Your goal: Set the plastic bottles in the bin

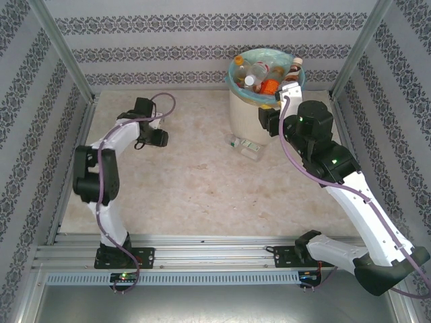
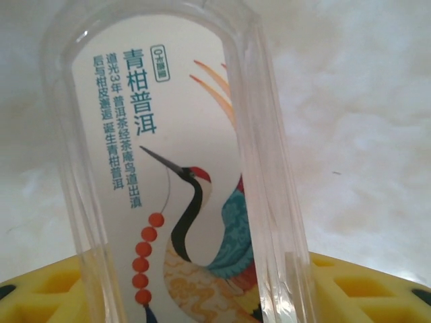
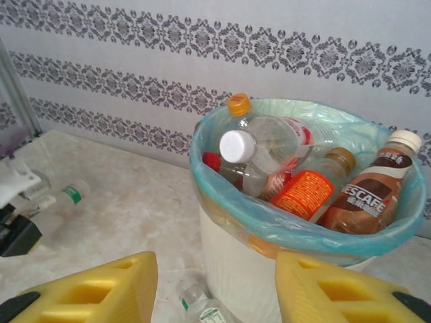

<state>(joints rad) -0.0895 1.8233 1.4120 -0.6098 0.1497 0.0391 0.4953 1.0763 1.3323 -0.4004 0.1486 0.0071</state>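
- left fingers [image 2: 40,296] clamped on a clear crane-label bottle [image 2: 182,168]
- right fingers [image 3: 101,286] spread, holding nothing, near the bin [image 3: 236,266]
- bin's stuffed with bottles [image 3: 303,192], stray bottle [image 3: 199,306] lying at its foot

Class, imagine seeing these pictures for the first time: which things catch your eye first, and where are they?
The bin at the far side of the table, crammed to its teal rim with plastic bottles, draws the eye first. Next comes the clear crane-label bottle looming between the yellow fingers of the left gripper, and a stray bottle lying at the bin's foot.
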